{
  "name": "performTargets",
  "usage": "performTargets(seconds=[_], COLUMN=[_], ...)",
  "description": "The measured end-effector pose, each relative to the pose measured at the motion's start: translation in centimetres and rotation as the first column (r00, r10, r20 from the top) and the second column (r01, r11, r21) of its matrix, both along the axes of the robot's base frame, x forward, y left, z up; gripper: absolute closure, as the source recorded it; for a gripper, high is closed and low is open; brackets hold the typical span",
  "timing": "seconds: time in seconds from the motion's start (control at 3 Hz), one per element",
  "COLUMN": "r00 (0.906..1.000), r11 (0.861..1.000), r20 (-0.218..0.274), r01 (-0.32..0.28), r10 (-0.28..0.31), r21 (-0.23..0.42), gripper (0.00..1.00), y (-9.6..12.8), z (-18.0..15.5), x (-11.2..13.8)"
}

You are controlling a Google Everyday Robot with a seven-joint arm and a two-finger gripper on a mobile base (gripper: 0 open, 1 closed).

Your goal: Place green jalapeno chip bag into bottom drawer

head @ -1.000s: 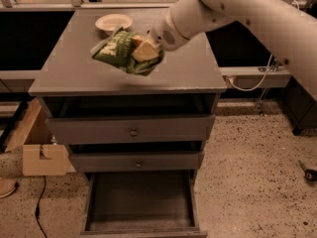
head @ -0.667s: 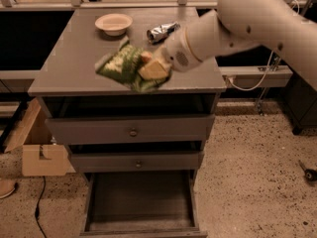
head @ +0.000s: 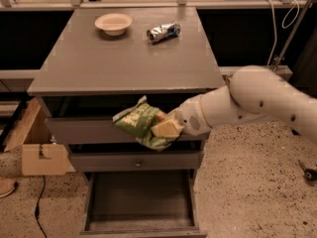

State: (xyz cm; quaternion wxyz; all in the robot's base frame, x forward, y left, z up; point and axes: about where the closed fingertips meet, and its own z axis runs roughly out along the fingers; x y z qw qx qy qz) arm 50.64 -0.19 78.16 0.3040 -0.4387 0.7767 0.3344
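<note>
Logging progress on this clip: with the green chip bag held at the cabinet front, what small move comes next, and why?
Probably lower it straight down. The gripper is shut on the chip bag, level with the top drawer, and the bottom drawer stands open almost directly below. Released from this height, the bag might miss.

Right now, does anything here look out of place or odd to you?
Only small things. A crushed silver-blue can lies on its side on the cabinet top, right of the bowl. The bottom drawer stands pulled out. The gripper holds the green jalapeno chip bag in mid-air before the upper drawers.
</note>
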Motion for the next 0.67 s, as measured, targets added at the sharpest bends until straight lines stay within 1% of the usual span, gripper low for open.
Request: performTargets(seconds=[0.33, 0.67], r00=[0.9874, 0.9852], r11=[1.0, 1.0], r20=[-0.158, -0.171], r01=[0.01, 0.008], r10=[-0.009, -0.006], r21=[0.008, 0.011], gripper=[1.0, 1.0], y=[0.36, 0.43], z=[-7.11, -7.71], x=[-1.55, -1.72])
